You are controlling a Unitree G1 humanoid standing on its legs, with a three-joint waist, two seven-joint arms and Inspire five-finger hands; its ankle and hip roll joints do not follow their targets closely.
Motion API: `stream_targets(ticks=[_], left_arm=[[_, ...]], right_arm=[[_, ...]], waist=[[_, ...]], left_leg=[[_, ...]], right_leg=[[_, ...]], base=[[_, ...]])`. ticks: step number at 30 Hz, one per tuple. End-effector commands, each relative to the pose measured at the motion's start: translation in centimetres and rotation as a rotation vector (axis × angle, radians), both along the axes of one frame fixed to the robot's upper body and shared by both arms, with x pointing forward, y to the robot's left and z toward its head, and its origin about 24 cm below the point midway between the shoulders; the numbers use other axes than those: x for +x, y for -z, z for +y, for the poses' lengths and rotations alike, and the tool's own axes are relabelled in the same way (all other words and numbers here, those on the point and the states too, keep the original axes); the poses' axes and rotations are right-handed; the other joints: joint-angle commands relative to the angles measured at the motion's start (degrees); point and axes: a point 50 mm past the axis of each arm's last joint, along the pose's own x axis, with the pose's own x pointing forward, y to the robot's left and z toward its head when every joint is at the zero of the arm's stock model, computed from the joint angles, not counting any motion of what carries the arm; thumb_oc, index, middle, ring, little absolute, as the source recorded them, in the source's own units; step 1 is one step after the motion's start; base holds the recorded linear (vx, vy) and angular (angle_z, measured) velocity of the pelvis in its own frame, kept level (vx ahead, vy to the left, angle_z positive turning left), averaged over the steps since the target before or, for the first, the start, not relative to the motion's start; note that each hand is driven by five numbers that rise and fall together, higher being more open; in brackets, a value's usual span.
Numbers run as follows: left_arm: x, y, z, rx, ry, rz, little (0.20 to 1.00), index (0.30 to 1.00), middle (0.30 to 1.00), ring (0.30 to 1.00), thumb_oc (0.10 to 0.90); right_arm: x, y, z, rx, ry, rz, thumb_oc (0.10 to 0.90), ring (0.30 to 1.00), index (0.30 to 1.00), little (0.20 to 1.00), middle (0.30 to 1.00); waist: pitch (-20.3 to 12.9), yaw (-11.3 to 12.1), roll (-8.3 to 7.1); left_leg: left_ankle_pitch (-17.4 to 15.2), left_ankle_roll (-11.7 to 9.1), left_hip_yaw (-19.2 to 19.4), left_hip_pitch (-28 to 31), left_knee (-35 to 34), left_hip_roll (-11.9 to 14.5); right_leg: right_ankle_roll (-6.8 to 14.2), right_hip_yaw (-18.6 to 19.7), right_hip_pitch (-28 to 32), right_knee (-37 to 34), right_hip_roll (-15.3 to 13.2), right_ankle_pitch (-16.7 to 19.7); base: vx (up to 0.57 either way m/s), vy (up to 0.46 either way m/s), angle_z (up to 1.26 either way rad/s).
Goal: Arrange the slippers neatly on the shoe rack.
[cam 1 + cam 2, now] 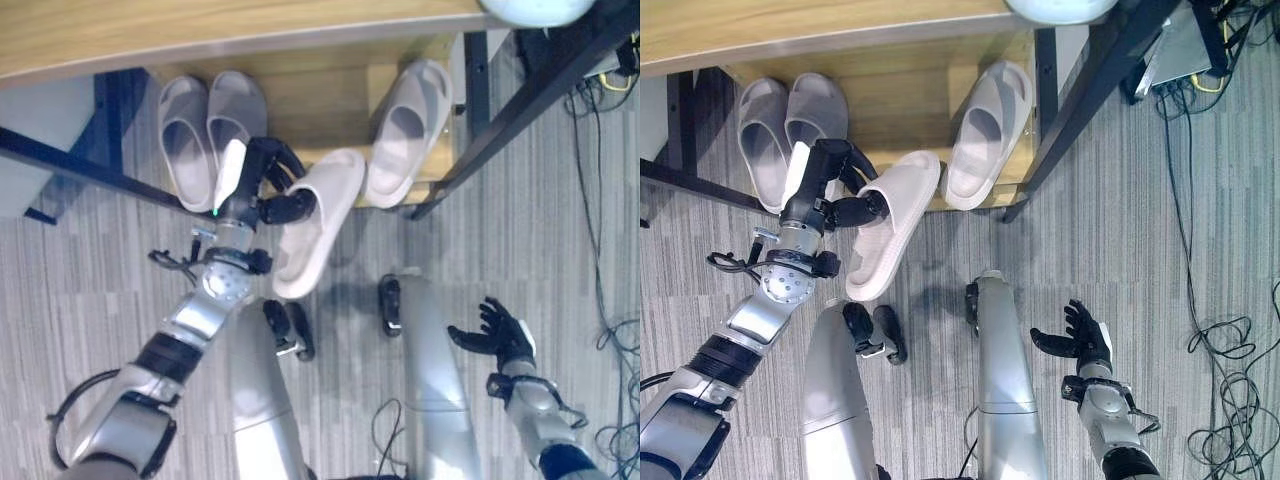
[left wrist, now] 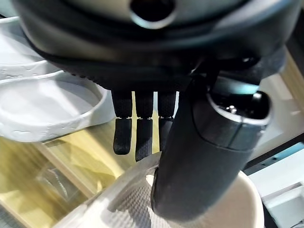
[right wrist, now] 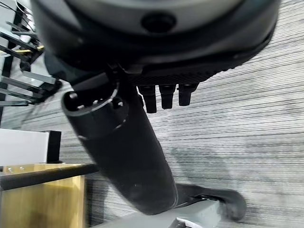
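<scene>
The left hand [image 1: 262, 178] pinches a pale rubber slide slipper [image 1: 318, 222] at the low wooden shoe rack's [image 1: 330, 110] front edge. A matching slipper [image 1: 408, 130] lies on the rack beside it. The right hand [image 1: 497, 334] hangs spread, well clear of the rack.

Left hand [image 1: 262, 175] reached forward, fingers and thumb pinched closed, right hand [image 1: 497, 335] low, fingers spread

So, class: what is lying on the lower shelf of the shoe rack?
On the lower shelf lie a grey pair of slippers and one white slipper. The left hand holds a second white slipper at its edge, partly covering the grey pair.
</scene>
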Motion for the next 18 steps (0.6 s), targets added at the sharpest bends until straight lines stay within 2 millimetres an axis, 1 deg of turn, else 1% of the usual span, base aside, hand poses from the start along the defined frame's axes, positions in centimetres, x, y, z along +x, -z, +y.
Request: stream_targets(ticks=[1,2,3,6,7,8,10,12,13,14,15,18], left_arm=[[-0.9,-10.9,2.7,-0.019,-0.149,-0.444,0.300,0.300,0.300,0.300,0.400],[-0.9,-10.7,2.9,-0.026,-0.160,-0.441,0.300,0.300,0.300,0.300,0.400],[-0.8,-11.1,3.0,-0.022,-0.172,-0.449,0.300,0.300,0.300,0.300,0.400],[-0.2,-11.7,3.5,-0.024,-0.194,-0.433,0.300,0.300,0.300,0.300,0.400],[-0.2,-11.7,3.5,-0.024,-0.194,-0.433,0.300,0.300,0.300,0.300,0.400],[0.0,-12.2,3.6,-0.036,-0.196,-0.426,0.300,0.300,0.300,0.300,0.400],[0.3,-12.2,3.5,-0.032,-0.199,-0.414,0.300,0.300,0.300,0.300,0.400],[1.3,-12.3,3.3,-0.046,-0.208,-0.370,0.300,0.300,0.300,0.300,0.400],[1.4,-12.4,3.5,-0.042,-0.215,-0.365,0.300,0.300,0.300,0.300,0.400],[1.4,-12.5,3.8,-0.037,-0.226,-0.362,0.300,0.300,0.300,0.300,0.400],[1.5,-12.6,4.2,-0.036,-0.241,-0.354,0.300,0.300,0.300,0.300,0.400],[2.0,-13.3,4.0,-0.040,-0.252,-0.352,0.300,0.300,0.300,0.300,0.400]], right_arm=[[-0.3,-3.4,-1.1,-0.041,-0.012,-0.175,0.800,0.900,0.900,0.900,0.900],[-0.6,-3.5,-1.0,-0.059,-0.023,-0.176,0.800,0.900,0.900,0.900,0.900],[-0.8,-3.9,-1.1,-0.081,-0.034,-0.186,0.800,0.900,0.900,0.900,0.900],[-1.3,-4.8,-1.4,-0.108,-0.059,-0.206,0.800,0.900,0.900,0.900,0.900],[-1.3,-4.8,-1.4,-0.107,-0.059,-0.206,0.800,0.900,0.900,0.900,0.900],[-1.7,-5.0,-1.4,-0.123,-0.076,-0.204,0.800,0.900,0.900,0.900,0.900],[-1.9,-4.9,-1.3,-0.127,-0.087,-0.195,0.800,0.900,0.900,0.900,0.900],[-1.6,-5.0,-0.8,-0.161,-0.138,-0.182,0.800,0.900,0.900,0.900,0.900],[-1.6,-6.3,-0.7,-0.177,-0.163,-0.228,0.800,0.900,0.900,0.900,0.900],[-1.8,-7.0,-0.4,-0.172,-0.186,-0.253,0.800,0.900,0.900,0.900,0.900],[-2.3,-7.2,-0.6,-0.184,-0.200,-0.249,0.800,0.900,0.900,0.900,0.900],[-3.0,-7.1,-0.9,-0.193,-0.210,-0.225,0.800,0.900,0.900,0.900,0.900]], waist=[[1.2,-3.3,1.10],[1.2,-3.6,1.04],[1.2,-4.1,0.77],[1.2,-5.3,0.20],[1.2,-5.2,0.17],[1.2,-5.9,0.26],[1.2,-6.3,0.29],[1.2,-7.2,0.83],[1.2,-7.6,0.52],[1.2,-7.9,0.38],[1.2,-8.2,0.26],[1.2,-8.9,0.06]], left_leg=[[-7.4,1.5,-0.4,-11.3,6.4,0.6],[-8.0,1.5,-0.5,-11.3,7.8,0.6],[-8.9,1.3,-0.8,-11.3,9.5,0.7],[-10.6,1.0,-1.1,-11.3,13.1,0.6],[-10.6,1.0,-1.1,-11.3,13.2,0.5],[-11.5,0.9,-1.2,-11.3,15.1,0.6],[-12.0,0.9,-1.2,-11.3,16.0,0.5],[-13.3,1.2,-0.9,-11.3,18.7,1.1],[-13.6,1.3,-0.7,-11.3,19.2,1.3],[-13.8,1.5,-0.7,-11.3,19.5,1.4],[-13.9,1.5,-0.7,-11.3,19.9,1.5],[-14.1,1.7,-0.7,-11.3,20.5,1.2]], right_leg=[[5.0,8.2,-12.4,12.3,-0.5,-6.2],[5.2,8.8,-12.4,14.2,-0.6,-7.0],[5.1,9.6,-12.4,15.9,-0.8,-8.2],[5.1,11.2,-12.4,20.0,-0.9,-9.9],[5.1,11.2,-12.4,20.0,-0.9,-9.9],[5.1,12.2,-12.4,22.0,-1.2,-10.9],[5.0,12.4,-12.4,22.6,-1.5,-11.4],[5.7,13.1,-12.4,24.7,-1.7,-12.4],[5.8,13.4,-12.4,24.9,-1.4,-12.7],[6.0,13.3,-12.4,25.3,-1.4,-12.9],[6.1,13.3,-12.4,25.6,-1.2,-13.0],[6.1,13.5,-12.4,26.1,-1.6,-13.4]], base=[[0.11,-0.014,-0.10],[0.14,-0.021,0.11],[0.10,0.000,0.21],[0.04,0.000,0.06],[0.03,-0.006,0.03],[0.02,0.008,0.09],[0.03,0.013,0.07],[0.06,0.040,-0.02],[0.05,0.057,-0.07],[0.03,0.048,-0.09],[0.04,0.058,-0.10],[0.03,0.028,-0.13]])
